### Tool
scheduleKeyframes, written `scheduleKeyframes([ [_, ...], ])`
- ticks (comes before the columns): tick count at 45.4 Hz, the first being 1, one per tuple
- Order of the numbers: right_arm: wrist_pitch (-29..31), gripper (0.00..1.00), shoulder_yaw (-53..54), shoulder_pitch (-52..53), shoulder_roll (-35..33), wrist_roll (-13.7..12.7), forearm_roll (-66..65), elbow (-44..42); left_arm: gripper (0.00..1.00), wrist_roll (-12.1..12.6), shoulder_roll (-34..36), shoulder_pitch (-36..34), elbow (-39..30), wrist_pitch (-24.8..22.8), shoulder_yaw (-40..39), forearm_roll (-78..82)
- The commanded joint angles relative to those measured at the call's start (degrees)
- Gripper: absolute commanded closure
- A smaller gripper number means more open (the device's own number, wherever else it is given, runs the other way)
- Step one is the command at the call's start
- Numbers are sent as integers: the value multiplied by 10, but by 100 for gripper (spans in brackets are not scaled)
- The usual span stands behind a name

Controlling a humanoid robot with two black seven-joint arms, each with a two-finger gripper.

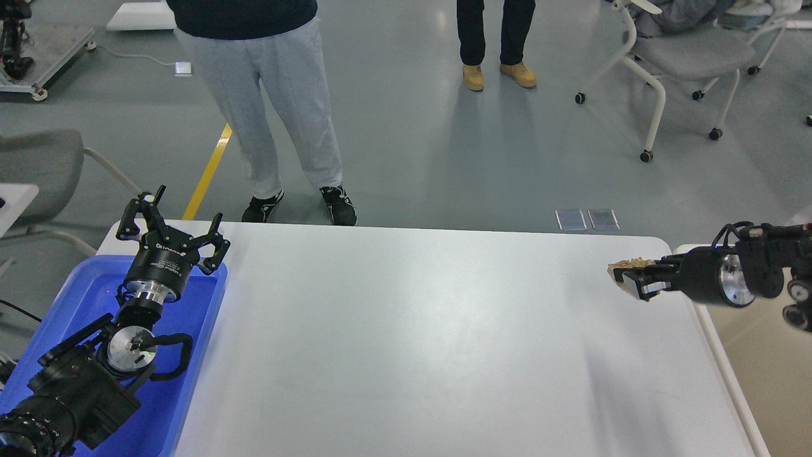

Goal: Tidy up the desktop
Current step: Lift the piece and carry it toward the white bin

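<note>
The desktop (406, 330) is a wide white tabletop with rounded corners. My right gripper (629, 277) hangs above its far right part, shut on a small crumpled tan scrap (625, 264) that pokes out past the fingertips. My left gripper (170, 223) is open and empty, fingers spread, above the far end of the blue tray (190, 393) at the table's left edge.
A beige-white tub (767, 362) stands against the table's right edge, under my right arm. Two people stand beyond the far edge, one (279, 127) close to the table. Wheeled chairs (672, 57) stand at the back right.
</note>
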Motion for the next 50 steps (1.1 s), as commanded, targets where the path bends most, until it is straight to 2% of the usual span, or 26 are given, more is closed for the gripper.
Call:
scheduleKeyframes([
  [1,72,100,-3,91,-35,8,3,41,0,0,0,0,-1,0,0,0],
  [12,90,100,-5,125,-40,8,7,43,0,0,0,1,0,1,0,0],
  [26,99,100,-6,148,-83,13,9,74,0,0,-1,0,0,0,0,0],
  [35,99,100,-2,149,-101,14,11,60,0,0,-1,1,-1,1,0,0],
  [43,86,100,0,120,-162,14,11,53,0,0,-1,1,-1,1,0,0],
  [50,44,100,10,80,-200,16,26,40,0,0,0,1,0,1,0,0],
])
